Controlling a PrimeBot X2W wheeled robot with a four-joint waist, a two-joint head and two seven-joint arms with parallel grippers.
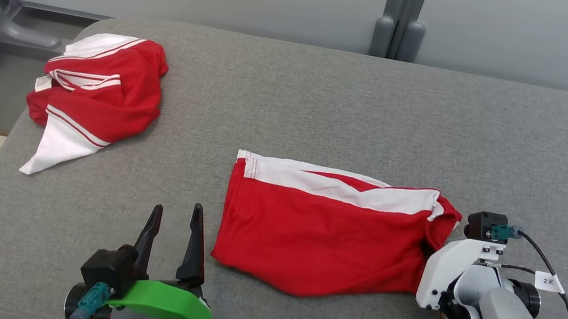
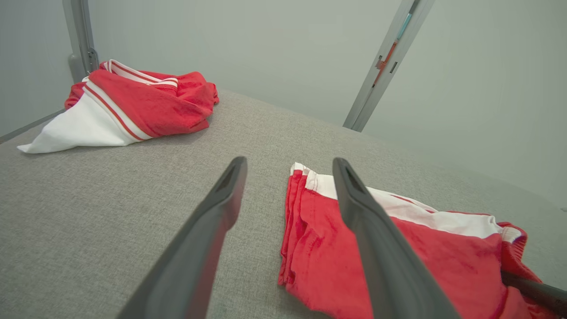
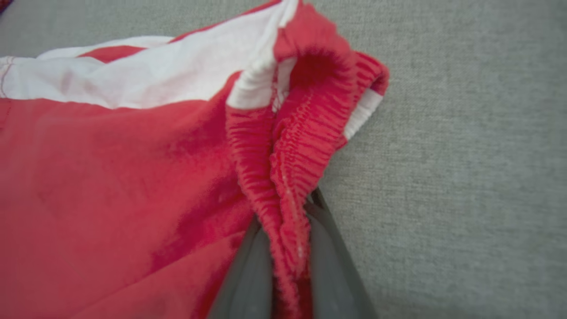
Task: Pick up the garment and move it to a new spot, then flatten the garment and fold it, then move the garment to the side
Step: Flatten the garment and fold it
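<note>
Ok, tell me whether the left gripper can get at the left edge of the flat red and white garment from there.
Probably yes. The left gripper stands open just beside that edge of the flat red and white garment, and only bare grey fabric surface lies between them, so nothing looks to be in the way.

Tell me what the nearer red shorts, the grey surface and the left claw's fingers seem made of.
Nearer red shorts: soft matte fabric, perhaps polyester knit; creases, gathered waistband.
Grey surface: woven upholstery cloth; weave shows.
Left claw fingers: smooth dark plastic or rubber; faint sheen.
</note>
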